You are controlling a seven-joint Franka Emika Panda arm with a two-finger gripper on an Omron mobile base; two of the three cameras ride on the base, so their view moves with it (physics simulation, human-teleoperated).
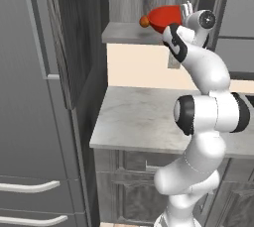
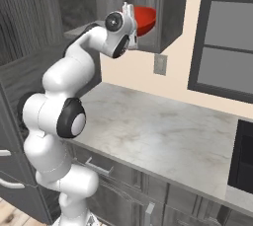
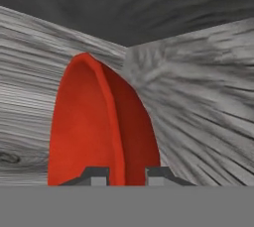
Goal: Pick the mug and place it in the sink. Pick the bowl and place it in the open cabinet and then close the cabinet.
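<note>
Hand view: gripper (image 3: 121, 174) pinching bowl (image 3: 99, 127) rim, seemingly edge-on, inside cabinet (image 3: 198, 102).

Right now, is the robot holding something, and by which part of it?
Yes. The jaws are shut on the rim of the red bowl, held tilted on edge inside the cabinet.

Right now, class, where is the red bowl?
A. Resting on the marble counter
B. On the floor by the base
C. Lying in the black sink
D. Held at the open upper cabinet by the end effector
D: the bowl sits edge-on between the end effector's fingertips, inside the wood-grain cabinet, high above the counter.
</note>
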